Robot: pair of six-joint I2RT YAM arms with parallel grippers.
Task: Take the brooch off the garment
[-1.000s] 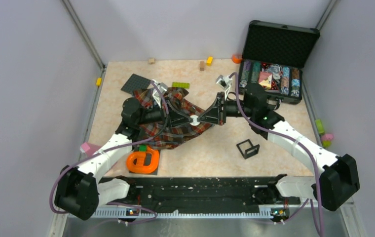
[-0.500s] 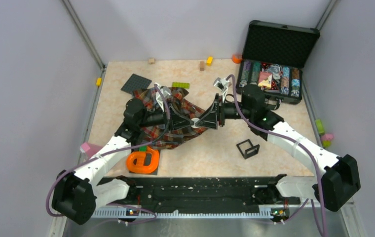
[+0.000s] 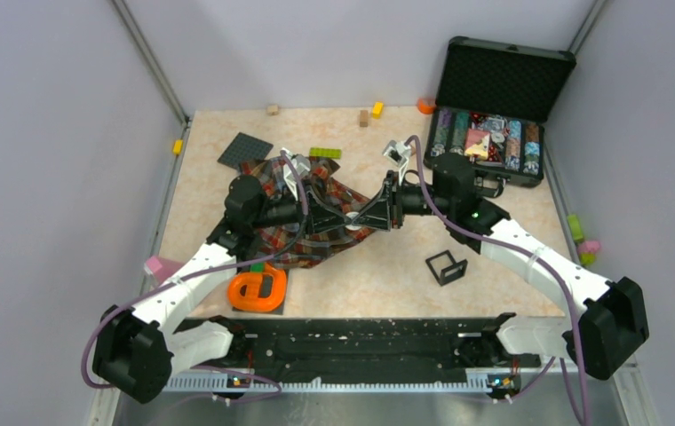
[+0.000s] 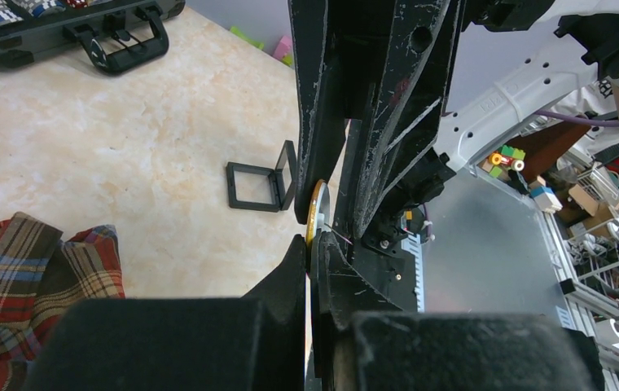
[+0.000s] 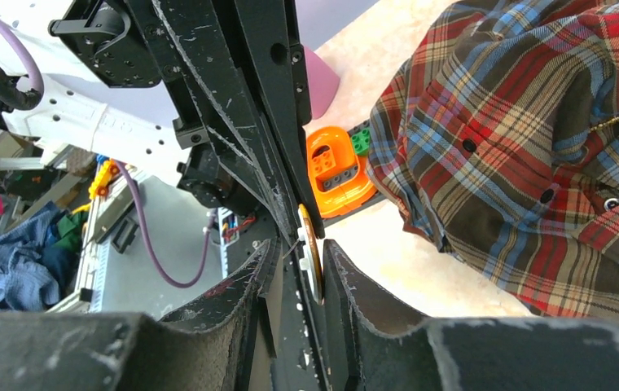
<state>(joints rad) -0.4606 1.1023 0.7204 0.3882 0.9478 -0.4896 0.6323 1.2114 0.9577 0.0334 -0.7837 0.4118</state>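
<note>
From above, a beige marbled tabletop [image 3: 387, 288] is seen, closed in by pale lilac walls [image 3: 50, 177] with metal rails [image 3: 150, 62] in the far corners. The garment [image 3: 291, 250] is crumpled left of centre. Over its right edge the left gripper [image 3: 344, 218] and the right gripper [image 3: 355, 217] are seen tip to tip, and what lies between them is too small to be made out there. An open black case [image 3: 504, 82] of chips [image 3: 485, 142] is set at the far right corner, a small black frame [image 3: 446, 266] on bare table right of centre, and an orange piece [image 3: 258, 288] at the garment's near edge. In the left wrist view the brooch [image 4: 316, 213] is shown edge-on (a gold rim is caught by the light). It is nipped tightly between the left gripper's own fingers [image 4: 286, 277], with bare table behind it, and is apart from the garment at lower left. A cluttered room [image 4: 608, 187] is glimpsed past the table edge. In the right wrist view the brooch is bracketed by the right gripper's fingers [image 5: 347, 293], one lying against it and a dark sliver showing beside the other, so whether it is gripped there cannot be told. The garment is spread to the right, clear of the brooch.
</note>
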